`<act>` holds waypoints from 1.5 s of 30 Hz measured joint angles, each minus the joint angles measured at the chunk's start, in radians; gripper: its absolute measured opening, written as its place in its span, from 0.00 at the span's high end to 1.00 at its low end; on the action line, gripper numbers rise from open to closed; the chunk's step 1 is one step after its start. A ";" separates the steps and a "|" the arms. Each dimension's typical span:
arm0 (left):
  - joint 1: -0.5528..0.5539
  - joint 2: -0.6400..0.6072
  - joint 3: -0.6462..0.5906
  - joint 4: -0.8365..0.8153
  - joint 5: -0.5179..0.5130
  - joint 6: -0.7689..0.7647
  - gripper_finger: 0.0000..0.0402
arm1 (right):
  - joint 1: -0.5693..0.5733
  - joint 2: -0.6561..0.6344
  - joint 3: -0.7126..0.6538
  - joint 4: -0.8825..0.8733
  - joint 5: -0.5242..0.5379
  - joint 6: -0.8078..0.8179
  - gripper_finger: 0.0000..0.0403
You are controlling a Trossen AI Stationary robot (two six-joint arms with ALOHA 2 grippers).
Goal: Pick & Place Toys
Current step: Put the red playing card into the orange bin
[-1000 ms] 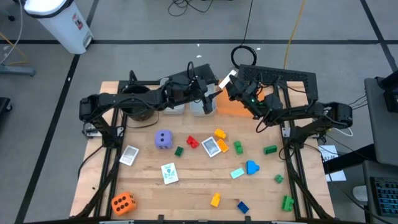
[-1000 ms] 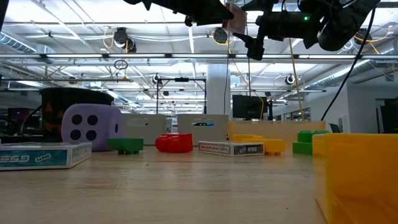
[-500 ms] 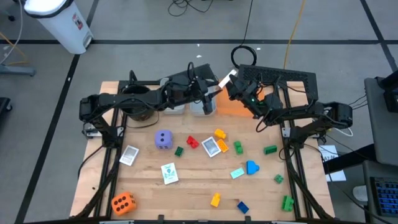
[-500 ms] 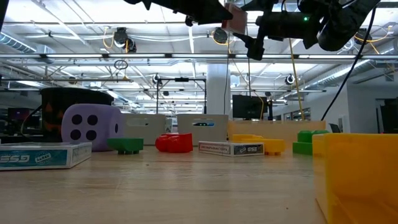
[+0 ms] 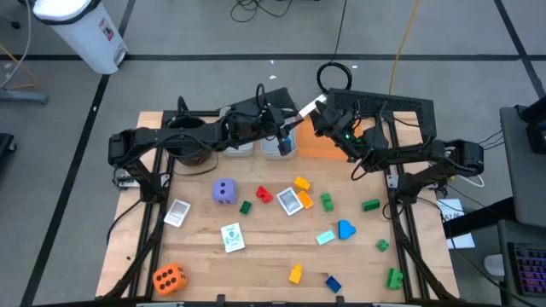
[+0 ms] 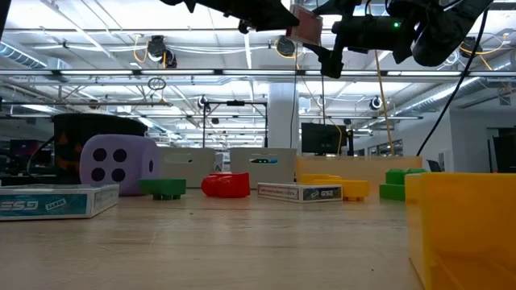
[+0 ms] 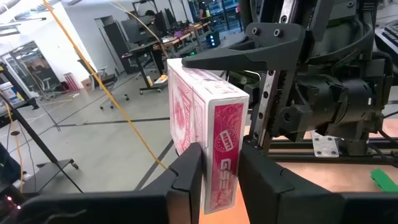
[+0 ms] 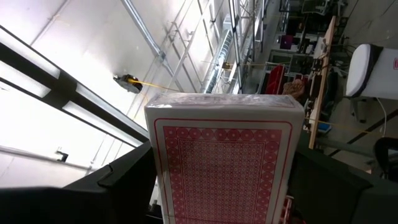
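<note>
Handing over red card box (image 7: 208,134) midair above table's far edge: left gripper (image 7: 214,168) pinching its end, right gripper (image 5: 314,113) clamped on its narrow side edges. Judgement: confirm left hold before right releases.

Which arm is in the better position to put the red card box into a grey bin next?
Left, probably. The left gripper clamps the red card box at its narrow end, nearest the grey bins. The right gripper also holds it but hangs farther from them.

Bright, even overhead strip lighting (image 6: 242,74), soft shadows on the table (image 5: 256,256), blurred near yellow brick (image 6: 463,229).
</note>
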 joint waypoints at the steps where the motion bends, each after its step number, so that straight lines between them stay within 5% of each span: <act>1: 0.000 0.000 0.000 0.000 -0.003 0.000 0.82 | 0.000 0.000 0.000 0.000 0.000 0.000 0.25; 29: 0.005 -0.010 0.002 0.014 -0.038 0.049 0.84 | -0.007 -0.014 -0.001 0.010 -0.076 -0.081 0.14; 36: 0.029 -0.041 0.099 -0.103 -0.052 0.069 0.84 | -0.018 -0.022 -0.001 -0.008 -0.087 -0.159 0.14; 45: 0.105 -0.080 0.236 -0.321 0.054 -0.033 0.84 | -0.091 -0.029 -0.001 -0.010 -0.273 -0.186 0.14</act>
